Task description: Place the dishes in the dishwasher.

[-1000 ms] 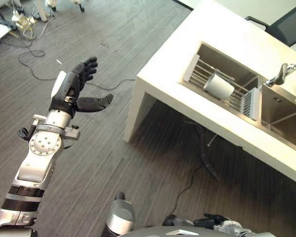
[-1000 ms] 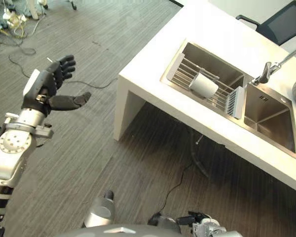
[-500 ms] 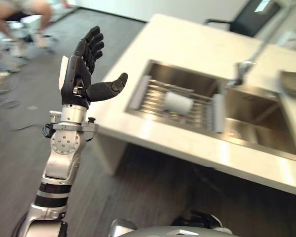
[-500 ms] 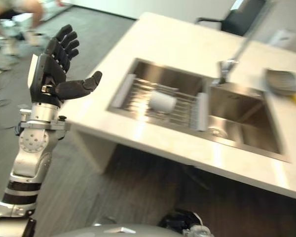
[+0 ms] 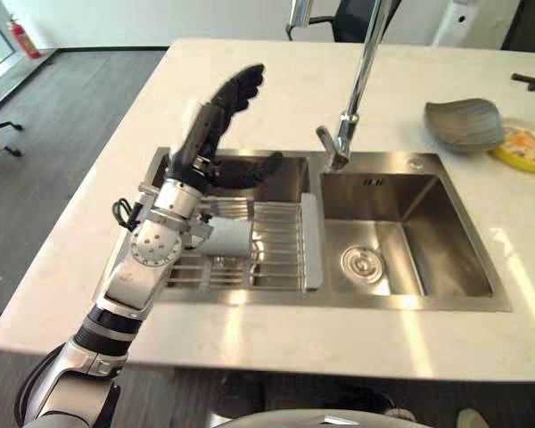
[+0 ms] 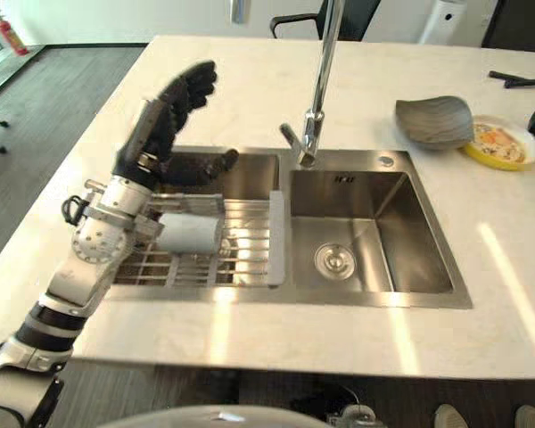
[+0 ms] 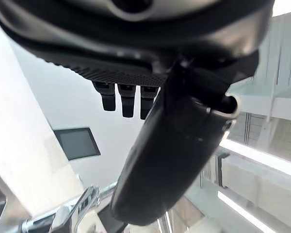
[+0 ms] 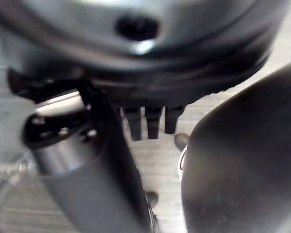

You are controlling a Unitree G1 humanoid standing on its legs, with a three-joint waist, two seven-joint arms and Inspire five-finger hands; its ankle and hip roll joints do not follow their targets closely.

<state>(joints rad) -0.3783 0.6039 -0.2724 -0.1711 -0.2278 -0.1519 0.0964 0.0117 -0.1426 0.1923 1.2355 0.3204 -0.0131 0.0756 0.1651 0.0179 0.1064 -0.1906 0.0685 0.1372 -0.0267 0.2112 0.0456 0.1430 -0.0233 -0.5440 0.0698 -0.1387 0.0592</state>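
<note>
White cylindrical cup (image 5: 229,236) lying on its side on the wire sink rack (image 5: 272,259), left basin. Left hand (image 5: 216,120), fingers straight and empty, raised above it. Cup judged light, rigid, smooth, breakable; grasp around its body.

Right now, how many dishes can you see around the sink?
3: a white cup lying on the rack in the left basin, a grey bowl on the counter past the sink, and a yellow plate beside that bowl. Others may be hidden.
</note>
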